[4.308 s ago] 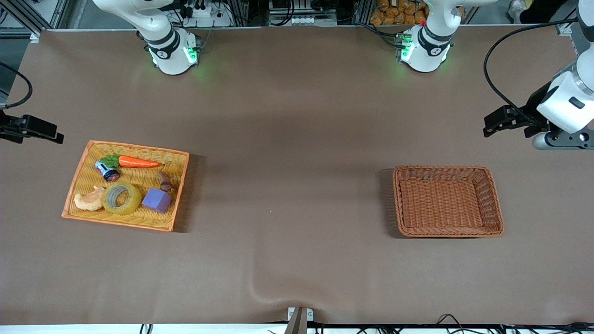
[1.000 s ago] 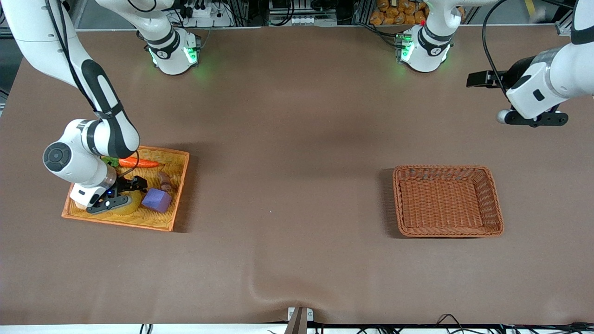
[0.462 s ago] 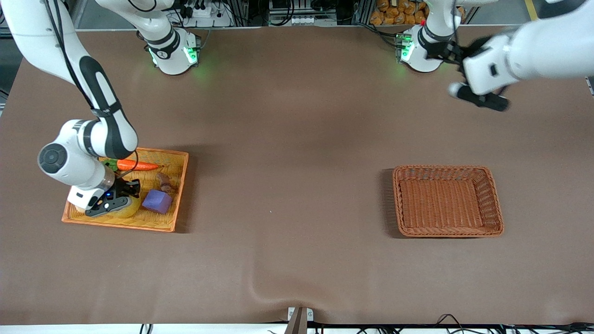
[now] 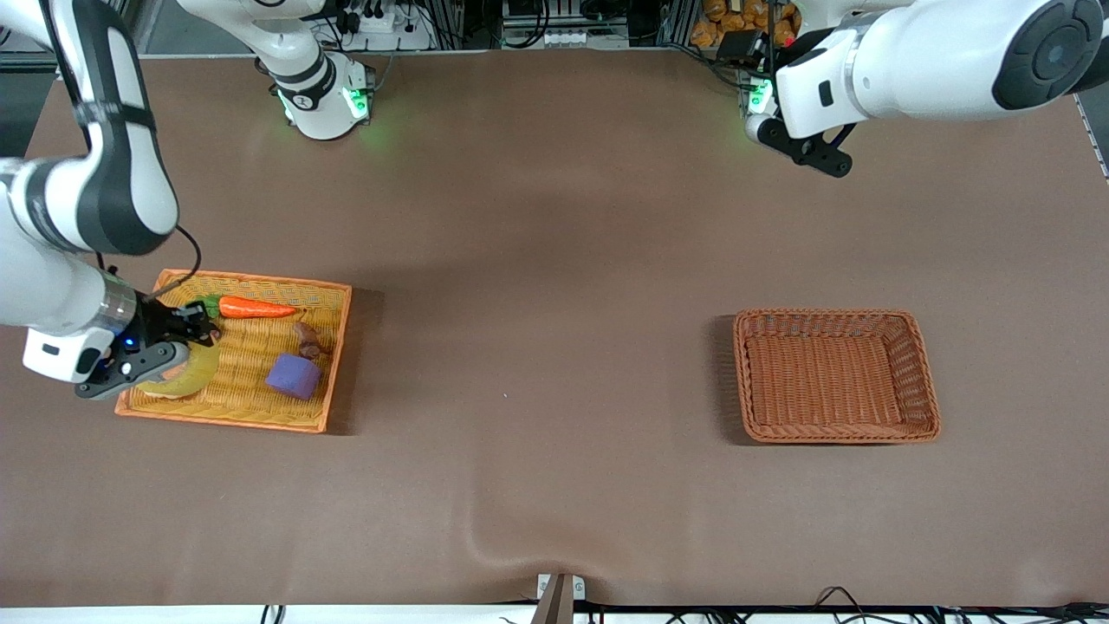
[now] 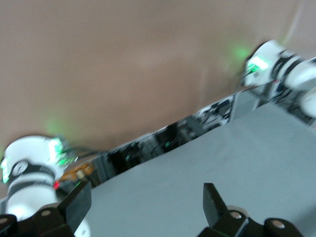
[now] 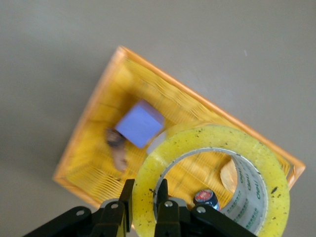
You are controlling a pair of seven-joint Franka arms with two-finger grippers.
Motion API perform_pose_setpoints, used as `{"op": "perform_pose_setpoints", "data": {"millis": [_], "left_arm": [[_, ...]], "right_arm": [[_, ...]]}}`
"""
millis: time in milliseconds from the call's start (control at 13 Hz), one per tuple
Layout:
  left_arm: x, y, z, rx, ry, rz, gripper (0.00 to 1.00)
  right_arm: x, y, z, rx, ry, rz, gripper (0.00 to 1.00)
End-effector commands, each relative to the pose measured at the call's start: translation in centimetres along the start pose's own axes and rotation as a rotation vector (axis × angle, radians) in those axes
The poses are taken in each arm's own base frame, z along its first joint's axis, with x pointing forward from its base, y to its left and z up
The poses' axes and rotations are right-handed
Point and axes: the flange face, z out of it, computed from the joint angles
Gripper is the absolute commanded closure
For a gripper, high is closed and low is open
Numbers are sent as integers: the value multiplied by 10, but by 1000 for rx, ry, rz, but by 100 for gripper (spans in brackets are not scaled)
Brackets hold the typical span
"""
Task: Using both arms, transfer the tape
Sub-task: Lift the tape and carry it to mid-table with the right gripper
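The tape [image 6: 212,173] is a see-through yellow ring with a grey-white core, and it hangs in the air over the yellow tray [image 6: 94,148], at the lower right of the right wrist view. The right gripper [image 6: 143,207] pinches one wall of the ring, one black finger inside the hole and one outside. In the front view the tape [image 4: 195,373] shows as a yellow curve at the middle left of the frame, poking out from under the right gripper [image 4: 143,360] above the tray's corner. The tray [image 4: 329,347] is flat, woven and bright yellow with an orange edge. In it lie a smooth purple cube [image 4: 293,375], a shiny orange carrot [image 4: 256,307] with green leaves, and a small brown lumpy thing [image 4: 308,338]. A brown wicker basket [image 4: 923,381] sits at the middle right. The left gripper [image 5: 143,202] is up over the brown table near the left arm's base, its two black fingers spread wide with nothing between them.
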Motion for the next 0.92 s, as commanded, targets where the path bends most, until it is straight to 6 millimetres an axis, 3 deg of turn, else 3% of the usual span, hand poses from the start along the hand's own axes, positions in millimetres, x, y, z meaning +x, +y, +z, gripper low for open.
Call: {"op": "perform_pose_setpoints", "data": {"millis": [0,77,154,385,615,692,769,846], "left_arm": [[38,-12,-35,-138,68,31,0],[47,-13,-39,-189,97,52,0],[54,-14,-43,-235,118,60,0],[63,-22,-57,-264,214,38,0],[62,-108,-101,-278,332,-36,0],[60,-136,-115,-262,394,25,0],[65,-159,-120,-235,433,125,0],[69,-180,-123,-206,461,228,0]], "right_arm": [[45,-76,-11,9,19,59,100],[63,-120,-11,8,26,102,100],[85,-173,-2,4,21,156,100],[141,-299,37,-6,34,310,100],[174,-392,108,35,122,362,100],[179,-417,135,59,151,377,100],[178,-452,165,73,164,373,100],[178,-475,189,82,175,393,100]]}}
